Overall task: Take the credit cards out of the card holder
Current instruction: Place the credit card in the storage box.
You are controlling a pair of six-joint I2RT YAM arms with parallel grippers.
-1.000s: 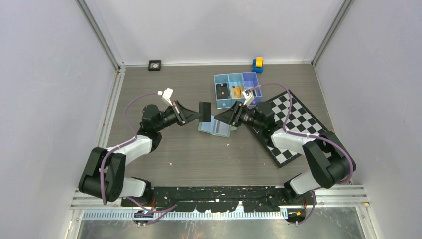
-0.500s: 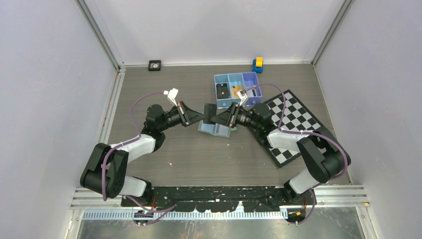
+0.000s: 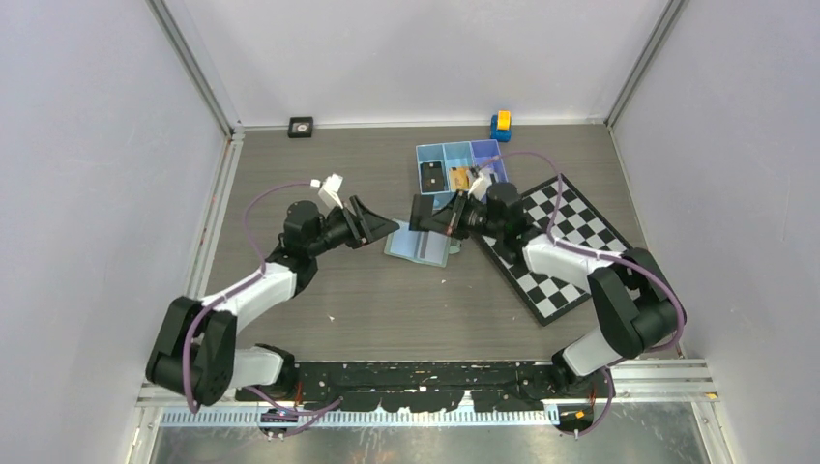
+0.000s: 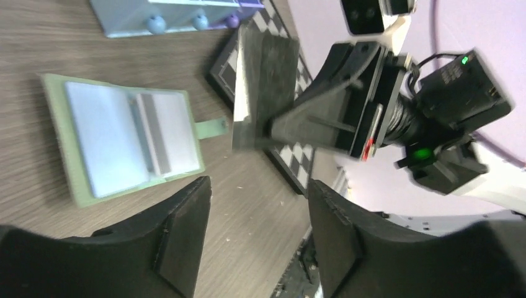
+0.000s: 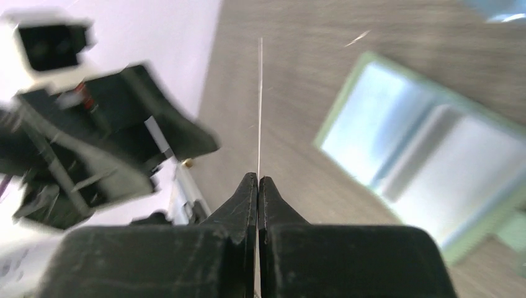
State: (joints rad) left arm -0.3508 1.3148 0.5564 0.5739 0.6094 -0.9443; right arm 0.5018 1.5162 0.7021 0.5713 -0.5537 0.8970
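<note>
Right gripper (image 3: 435, 217) first: from the top camera it is pinched on a dark card (image 3: 420, 210), held on edge just over the far side of the card holder (image 3: 421, 248), which lies open on the table. The left gripper (image 3: 385, 230) hangs just left of the holder, spread wide, nothing in it. Beyond the holder, the blue tray (image 3: 422, 151) shows a black card (image 3: 432, 179), a gold-orange card (image 3: 459, 180) and a third card in separate compartments. On the left wrist camera, the holder's pale inner faces look bare; a grey strip (image 4: 152, 133) runs along the fold, and whether that is a card I cannot tell. On the right wrist camera, the right gripper's jaws press together on the card's thin edge, with the holder blurred beneath. By my reckoning three cards are out and this one only needs setting down.
</note>
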